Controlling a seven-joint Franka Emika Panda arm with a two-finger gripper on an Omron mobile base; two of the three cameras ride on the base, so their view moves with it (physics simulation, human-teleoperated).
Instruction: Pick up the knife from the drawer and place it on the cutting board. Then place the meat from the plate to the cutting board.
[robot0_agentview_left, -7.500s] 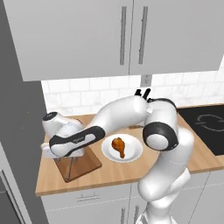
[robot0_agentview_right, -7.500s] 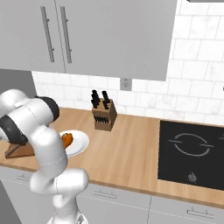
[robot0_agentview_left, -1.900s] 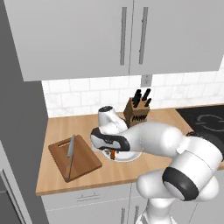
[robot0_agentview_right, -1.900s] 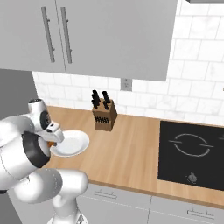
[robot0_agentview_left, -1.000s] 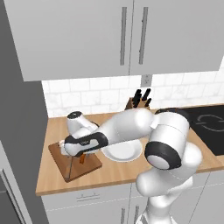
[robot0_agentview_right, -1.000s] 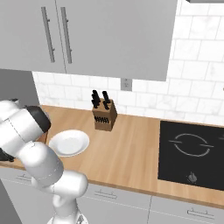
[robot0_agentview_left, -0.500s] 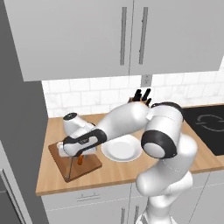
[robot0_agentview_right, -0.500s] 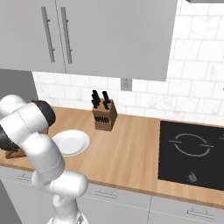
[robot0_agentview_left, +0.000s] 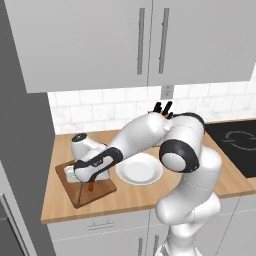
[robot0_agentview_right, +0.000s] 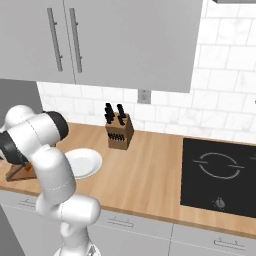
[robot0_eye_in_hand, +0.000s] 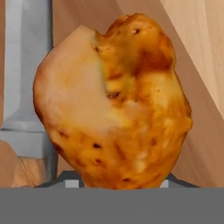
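Hand view: meat (robot0_eye_in_hand: 113, 100) fills frame just above cutting board (robot0_agentview_left: 102, 190), knife (robot0_eye_in_hand: 28, 87) blade beside it, plate (robot0_agentview_left: 140, 170) bare (end effector (robot0_agentview_left: 91, 184) grip likely loosening; can't tell) — release remains.

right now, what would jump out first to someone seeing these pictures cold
The white arm sweeps low across the counter to the cutting board at the left end. In the hand view a glossy orange-brown drumstick looms right in front of the tool, over the board with the knife's grey blade behind it. Beside the board the white plate lies bare, and a knife block stands by the tiled wall.
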